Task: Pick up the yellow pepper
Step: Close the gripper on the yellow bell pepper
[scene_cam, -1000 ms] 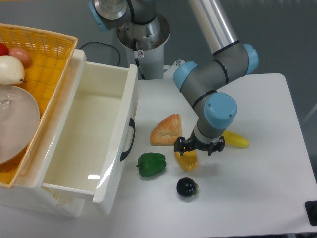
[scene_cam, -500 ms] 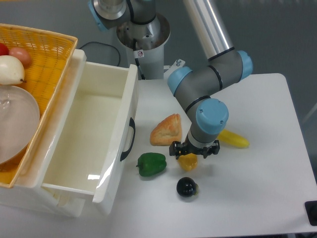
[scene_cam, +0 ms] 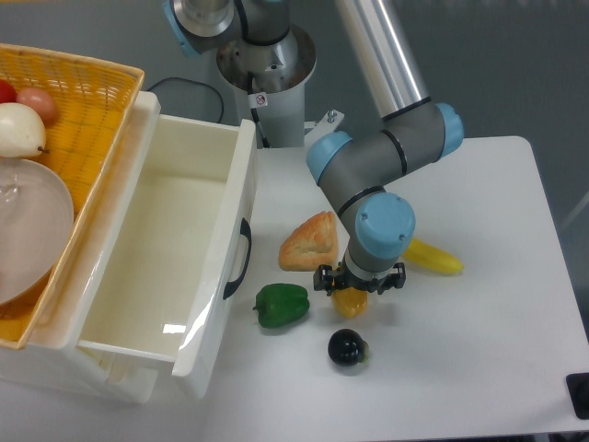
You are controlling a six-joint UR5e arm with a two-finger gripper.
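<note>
One second has carried the arm leftward, and the claw now sits lower, right over the yellow pepper, fingers either side of it; whether they have clenched I cannot tell. The pepper lies on the white tabletop, between the pastry and the dark round fruit, green pepper to one side, banana to the other. Lifting looks close. An open white drawer and yellow basket stand nearby; grey floor beyond.
</note>
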